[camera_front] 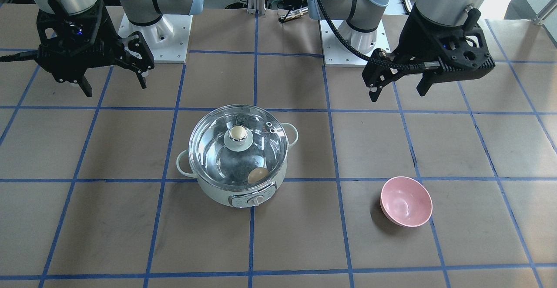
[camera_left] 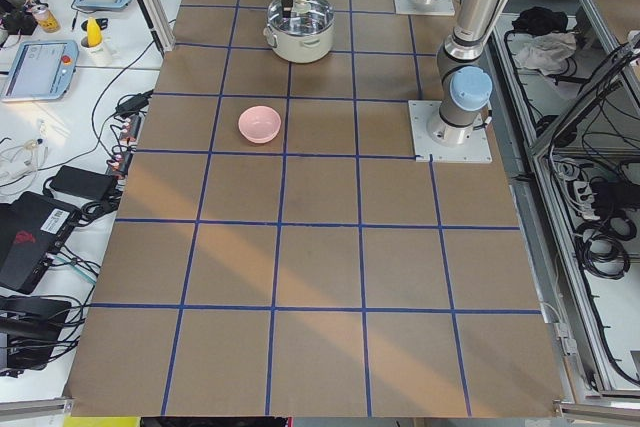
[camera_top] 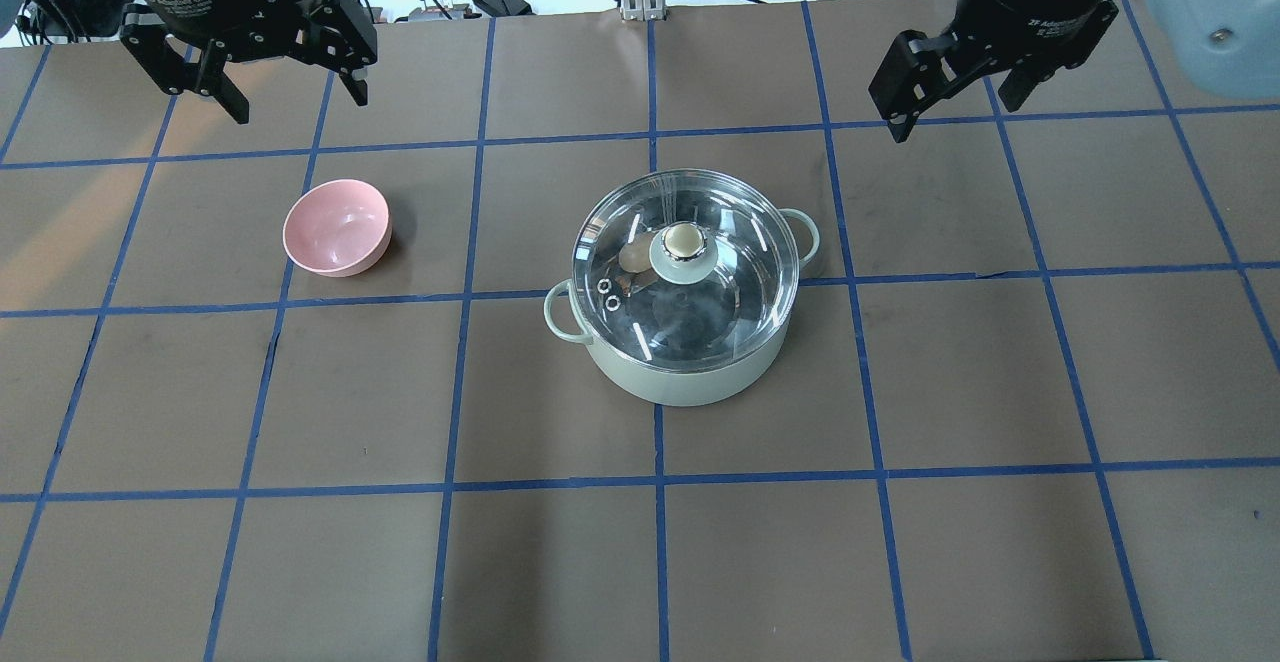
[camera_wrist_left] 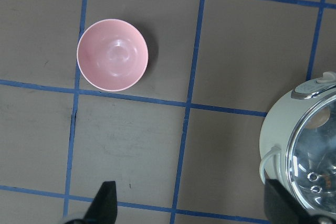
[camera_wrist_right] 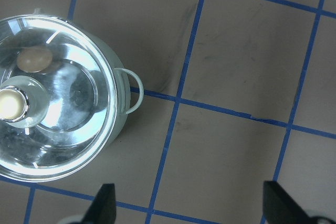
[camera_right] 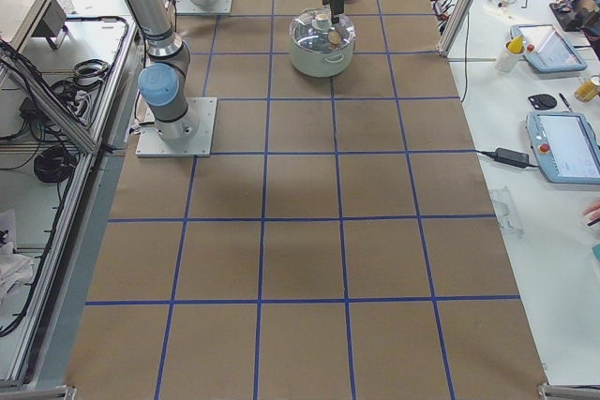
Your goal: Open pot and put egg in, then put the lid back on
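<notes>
**Lid on pot, egg inside, looks done**

The pot [camera_front: 213, 192] sits mid tabletop [camera_front: 478, 236]. The glass lid [camera_front: 217, 149] is seated on its rim, apparently level all round. The egg [camera_front: 257, 175] shows through the glass on the pot floor, near the dial side. A pink bowl [camera_front: 406, 201] stands well apart on the left arm's side and looks empty.

The only step left, by my read, is standing clear. Any exit should go up and away from the knob so the lid isn't nudged off.

The left tool [camera_top: 300, 102] is spread wide, holds nothing and touches nothing. The right tool [camera_top: 955, 114] is also wide and empty. Both hang above the tabletop, well apart from the pot.
</notes>
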Robot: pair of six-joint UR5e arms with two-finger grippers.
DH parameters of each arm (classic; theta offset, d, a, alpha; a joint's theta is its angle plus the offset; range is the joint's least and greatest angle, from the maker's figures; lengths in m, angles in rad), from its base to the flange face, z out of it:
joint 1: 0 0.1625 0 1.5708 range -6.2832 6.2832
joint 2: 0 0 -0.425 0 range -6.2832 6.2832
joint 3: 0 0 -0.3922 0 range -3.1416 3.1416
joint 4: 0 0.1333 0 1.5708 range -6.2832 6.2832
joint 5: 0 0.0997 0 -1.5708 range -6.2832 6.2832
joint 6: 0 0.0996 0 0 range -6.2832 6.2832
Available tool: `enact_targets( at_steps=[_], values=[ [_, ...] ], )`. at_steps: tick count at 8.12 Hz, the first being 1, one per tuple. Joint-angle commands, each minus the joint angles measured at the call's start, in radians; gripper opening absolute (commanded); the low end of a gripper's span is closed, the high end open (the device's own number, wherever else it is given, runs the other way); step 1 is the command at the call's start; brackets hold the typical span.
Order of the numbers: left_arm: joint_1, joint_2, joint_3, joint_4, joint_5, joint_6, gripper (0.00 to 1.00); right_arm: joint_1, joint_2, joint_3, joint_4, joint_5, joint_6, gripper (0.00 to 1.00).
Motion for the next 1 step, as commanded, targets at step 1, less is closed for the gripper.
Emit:
enact_targets(
  at_steps=[1],
  values=[
    [-0.001, 0.000, 0.000, -0.001, 0.001, 0.000, 1.00, 0.000, 0.001, 0.002, -0.001, 0.000, 0.000, 1.00]
  ],
)
